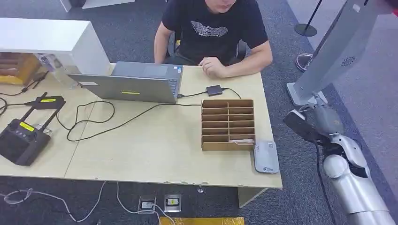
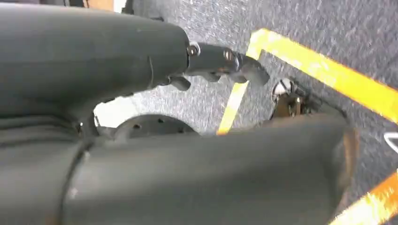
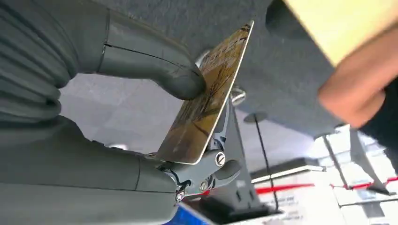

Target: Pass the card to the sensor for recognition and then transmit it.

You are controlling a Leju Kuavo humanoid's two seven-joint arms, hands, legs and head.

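A: What is the right hand doing?

B: It is pinching a thin gold-brown plastic card between its thick grey thumb and darker fingers, off the right end of the pale wooden table, above the grey carpet.

A: And in the head view?

B: The right hand is hanging beside the table's right edge, near the base of a tall grey metal stand. The card itself is too small to make out there.

A: Where is the sensor?

B: A flat white card reader is lying at the table's front right corner, touching a brown cardboard slotted rack.

A: The left hand?

B: It is hanging over the carpet by yellow floor tape, fingers curling loosely, holding nothing.

A: Anyone nearby?

B: A person in a black T-shirt is sitting behind the table, beside a grey open laptop.
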